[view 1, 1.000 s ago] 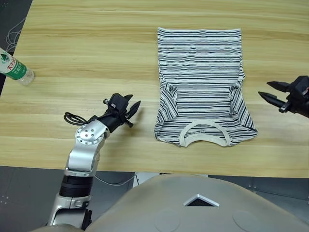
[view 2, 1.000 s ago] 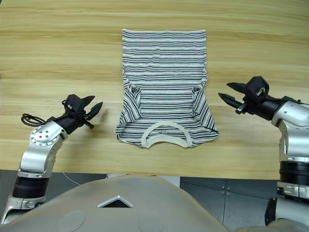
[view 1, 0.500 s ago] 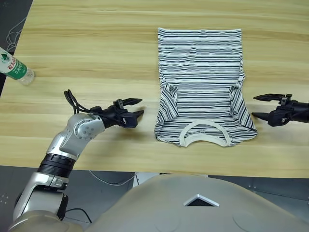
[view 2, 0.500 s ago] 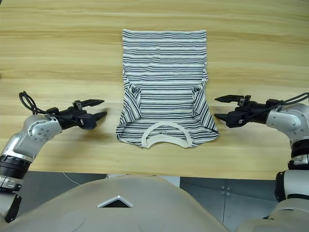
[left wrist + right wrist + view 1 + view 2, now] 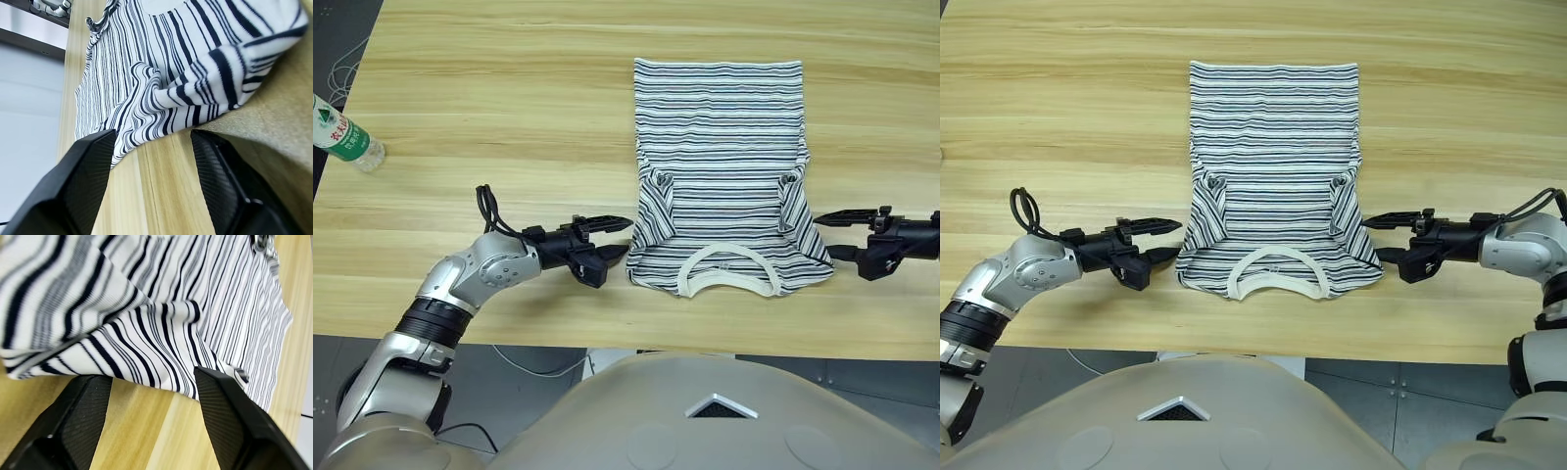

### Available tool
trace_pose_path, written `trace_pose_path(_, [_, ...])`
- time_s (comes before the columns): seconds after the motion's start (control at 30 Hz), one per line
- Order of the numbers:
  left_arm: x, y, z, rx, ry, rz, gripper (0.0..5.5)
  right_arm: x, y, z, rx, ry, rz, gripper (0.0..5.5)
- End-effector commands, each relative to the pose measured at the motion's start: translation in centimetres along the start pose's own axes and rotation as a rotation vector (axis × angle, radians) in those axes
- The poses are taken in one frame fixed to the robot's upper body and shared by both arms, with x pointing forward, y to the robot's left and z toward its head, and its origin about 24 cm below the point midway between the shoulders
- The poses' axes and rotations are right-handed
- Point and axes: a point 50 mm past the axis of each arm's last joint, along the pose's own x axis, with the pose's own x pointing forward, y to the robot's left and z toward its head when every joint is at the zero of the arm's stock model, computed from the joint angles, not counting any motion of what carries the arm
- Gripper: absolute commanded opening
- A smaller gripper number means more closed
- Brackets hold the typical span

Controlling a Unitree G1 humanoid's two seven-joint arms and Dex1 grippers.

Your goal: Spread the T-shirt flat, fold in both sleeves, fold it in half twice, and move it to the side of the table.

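Left eye view gives us the T-shirt (image 5: pixel 720 147) lying flat on the wooden table (image 5: pixel 489 108), sleeves folded in and collar toward the near edge. We see the left gripper (image 5: pixel 619 240) just beside the T-shirt's near left corner, fingers spread apart and holding nothing. The right gripper (image 5: pixel 824 237) sits just beside its near right corner, likewise spread and empty. A plastic bottle (image 5: pixel 342 135) lies well apart from the T-shirt, off to its left.

Shirt: you see a black-and-white striped cotton T-shirt (image 5: pixel 1275 181) with cream collar, flat on the table.
Sleeves: both folded inward.
Collar: nearest you.
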Motion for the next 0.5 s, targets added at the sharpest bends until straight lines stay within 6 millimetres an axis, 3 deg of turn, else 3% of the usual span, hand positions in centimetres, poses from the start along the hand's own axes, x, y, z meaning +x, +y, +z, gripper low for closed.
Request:
trace_pose_path(0.03, [0.7,-4.4,0.0,-0.032,0.030,-0.228,2.86,0.1,1.6,0.2,0.012,-0.009,0.128,3.04])
trace_pose_path(0.23, [2.2,-5.0,0.0,0.005,-0.009,-0.276,2.86,2.6,1.1,1.4,-0.047,-0.144,0.100,3.04])
trace_pose_path(0.5, [3.9,-5.5,0.3,0.081,-0.063,-0.328,2.86,5.5,0.2,1.9,-0.068,-0.201,0.080,3.04])
